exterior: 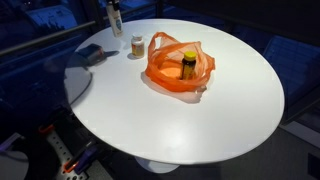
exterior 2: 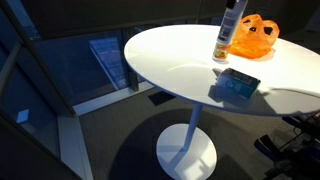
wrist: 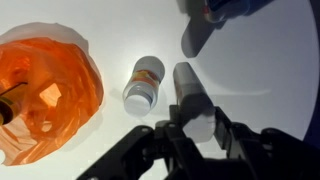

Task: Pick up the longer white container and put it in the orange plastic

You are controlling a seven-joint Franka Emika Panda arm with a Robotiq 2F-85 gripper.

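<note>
The white round table (exterior: 240, 110) carries the bag and the bottles. The orange plastic bag (wrist: 50, 85) lies crumpled with its mouth open, well to one side of the jaws in the wrist view. An amber bottle (exterior: 188, 66) stands upright inside it. The longer white container (wrist: 188, 92) is upright directly under the jaws, its top end between the two fingers. The fingers sit close on either side, but whether they press on it cannot be told. It is a slim, pale cylinder, far taller than it is wide, with some printing on its side in an exterior view. A short white-capped bottle (wrist: 143, 84) stands just beside it, between the jaws and the bag.
</note>
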